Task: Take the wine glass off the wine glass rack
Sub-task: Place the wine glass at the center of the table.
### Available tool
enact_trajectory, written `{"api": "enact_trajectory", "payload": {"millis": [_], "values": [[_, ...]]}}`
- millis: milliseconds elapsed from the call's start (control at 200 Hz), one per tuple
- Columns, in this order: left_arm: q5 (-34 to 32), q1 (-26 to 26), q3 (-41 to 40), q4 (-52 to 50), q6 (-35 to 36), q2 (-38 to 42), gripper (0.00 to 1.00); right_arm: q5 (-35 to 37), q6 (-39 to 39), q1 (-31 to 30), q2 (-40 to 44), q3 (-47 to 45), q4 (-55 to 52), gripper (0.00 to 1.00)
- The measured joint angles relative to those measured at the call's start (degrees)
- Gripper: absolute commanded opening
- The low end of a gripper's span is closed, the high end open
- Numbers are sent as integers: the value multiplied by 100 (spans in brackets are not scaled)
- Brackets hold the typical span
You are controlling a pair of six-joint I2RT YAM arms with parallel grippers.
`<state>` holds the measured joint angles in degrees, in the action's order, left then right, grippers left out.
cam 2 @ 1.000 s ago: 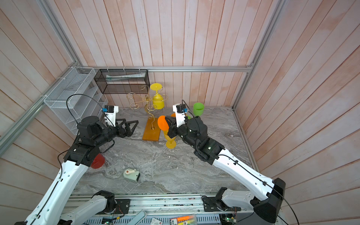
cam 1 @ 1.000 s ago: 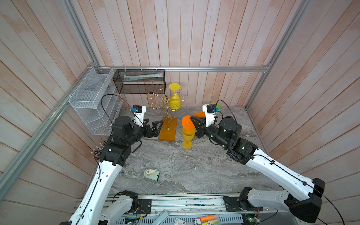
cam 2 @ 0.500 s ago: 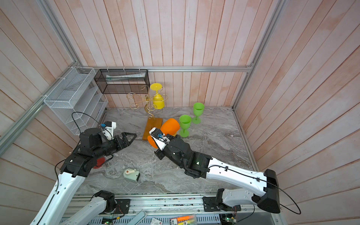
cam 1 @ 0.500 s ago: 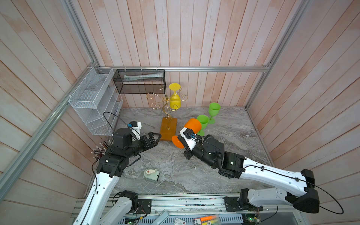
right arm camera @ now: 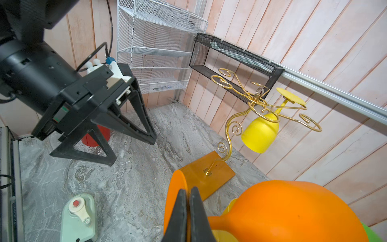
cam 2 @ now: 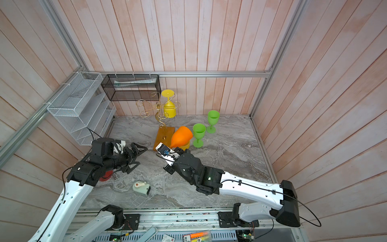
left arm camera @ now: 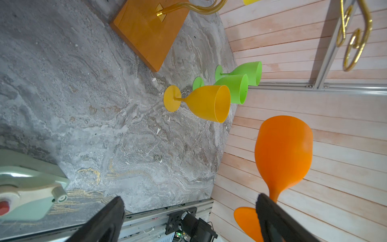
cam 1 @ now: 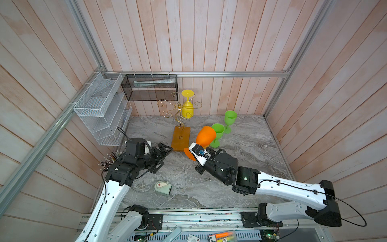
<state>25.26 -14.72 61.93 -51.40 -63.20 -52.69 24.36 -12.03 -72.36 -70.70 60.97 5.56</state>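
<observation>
White wire shelf (cam 1: 100, 109) on the left wall, black mesh basket (cam 1: 149, 88) on the back wall, both fine metal grid. Left gripper (cam 1: 164, 157) hovers over the table's (cam 1: 240, 146) left side, jaws spread wide, holding nothing, tips near the rack base's front corner. Red round thing (cam 2: 105, 175) partly hidden under that arm. Pale green plastic device (cam 1: 163, 187) with a red button lies near the front edge, left of middle. Wine glass rack (cam 1: 181, 139): flat orange-brown rectangular base near the back edge, thin gold wavy stem, curled scroll arms. Yellow wine glass (cam 1: 187, 109) hangs upside down from one arm, matte plastic. Right gripper (right arm camera: 189, 191) is pinched tight on the stem of the orange wine glass (cam 1: 206, 136), off the rack, tilted, bowl toward the back, just right of the base. Amber glass (left arm camera: 207, 102) stands upright below it on the grey marbled top. Two green glasses (cam 1: 217, 130) (cam 1: 230, 118) stand upright nearer the back right corner.
</observation>
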Motion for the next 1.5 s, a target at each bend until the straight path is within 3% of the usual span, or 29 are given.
{"api": "enact_trajectory", "payload": {"millis": [230, 545, 815, 1110, 1500], "values": [[-44, -138, 407, -601, -702, -562, 100, 142, -566, -170, -7, -214, 227, 0], [76, -157, 407, -719, -1287, -743, 100, 522, -1526, -511, -319, -417, 734, 0], [352, -157, 391, -575, -1569, -935, 83, 675, -2022, -573, -411, -662, 1141, 0], [586, -275, 385, -304, -1727, -1113, 79, 710, -2299, -612, -520, -695, 1410, 0], [758, -483, 304, 90, -2004, -1150, 64, 710, -2492, -664, -807, -695, 1587, 0]]}}
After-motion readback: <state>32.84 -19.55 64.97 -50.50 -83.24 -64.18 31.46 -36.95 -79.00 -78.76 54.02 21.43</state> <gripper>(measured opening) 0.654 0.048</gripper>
